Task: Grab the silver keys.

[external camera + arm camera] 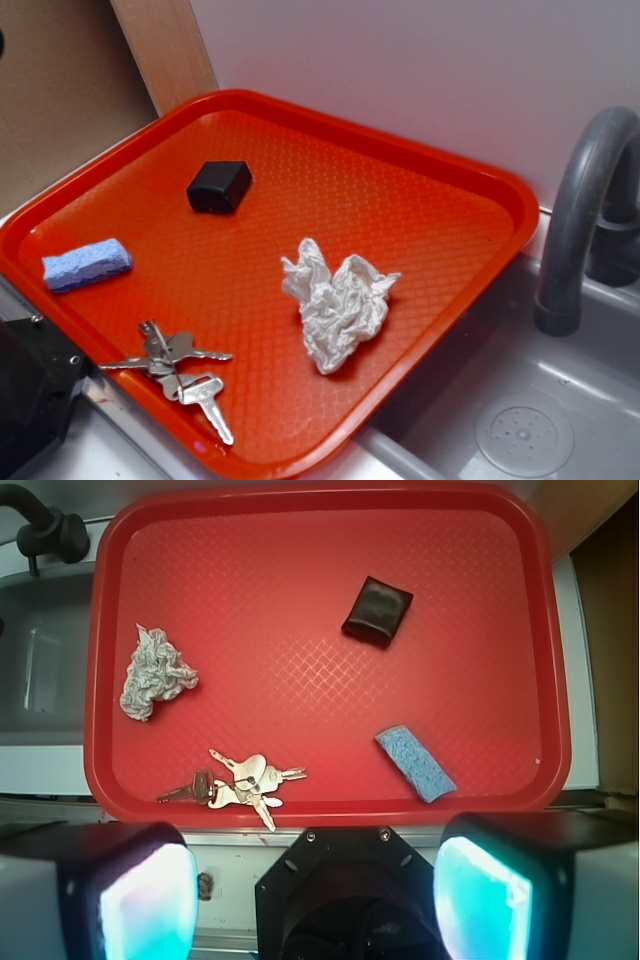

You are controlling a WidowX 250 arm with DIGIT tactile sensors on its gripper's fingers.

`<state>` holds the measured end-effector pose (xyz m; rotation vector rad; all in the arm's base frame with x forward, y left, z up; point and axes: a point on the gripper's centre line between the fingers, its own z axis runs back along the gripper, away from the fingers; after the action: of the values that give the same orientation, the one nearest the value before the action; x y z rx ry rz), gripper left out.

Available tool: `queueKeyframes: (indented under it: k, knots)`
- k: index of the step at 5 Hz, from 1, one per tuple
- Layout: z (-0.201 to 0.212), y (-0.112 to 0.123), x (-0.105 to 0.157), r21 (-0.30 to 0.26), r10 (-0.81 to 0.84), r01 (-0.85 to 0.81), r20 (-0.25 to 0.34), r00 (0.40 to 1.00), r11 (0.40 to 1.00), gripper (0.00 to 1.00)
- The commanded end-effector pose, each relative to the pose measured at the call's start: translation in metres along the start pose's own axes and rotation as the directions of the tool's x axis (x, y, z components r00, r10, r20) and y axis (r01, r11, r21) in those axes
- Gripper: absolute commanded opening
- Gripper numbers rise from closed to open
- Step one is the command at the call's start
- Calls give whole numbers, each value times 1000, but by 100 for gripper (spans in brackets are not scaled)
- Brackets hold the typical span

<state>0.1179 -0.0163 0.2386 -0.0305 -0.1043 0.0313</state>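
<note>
The silver keys [182, 368] lie fanned out on a ring near the front edge of the red tray [470, 170]. In the wrist view the keys [243, 783] sit near the tray's near rim [330, 813], left of centre. My gripper [315, 895] is high above, behind the tray's near edge, its jaws wide apart and empty. Both pads [148, 905] show teal at the bottom of the wrist view. In the exterior view only a black part of the arm [30, 385] shows at the lower left.
On the tray lie a crumpled white paper towel [337, 303] [152, 672], a blue sponge [86, 265] [416, 763] and a small black block [219, 186] [378, 611]. A grey sink [520, 420] with a faucet [580, 220] is to the right of the tray.
</note>
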Motion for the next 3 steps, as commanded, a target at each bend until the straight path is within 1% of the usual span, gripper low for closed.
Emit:
queueKeyframes:
  k: [1, 2, 3]
  knots:
    - [-46, -16, 3, 38, -245, 244, 26, 969, 969, 100]
    - [-68, -18, -1, -38, -426, 426, 10, 905, 904, 100]
    - [-85, -17, 7, -68, -633, 635, 52, 772, 769, 100]
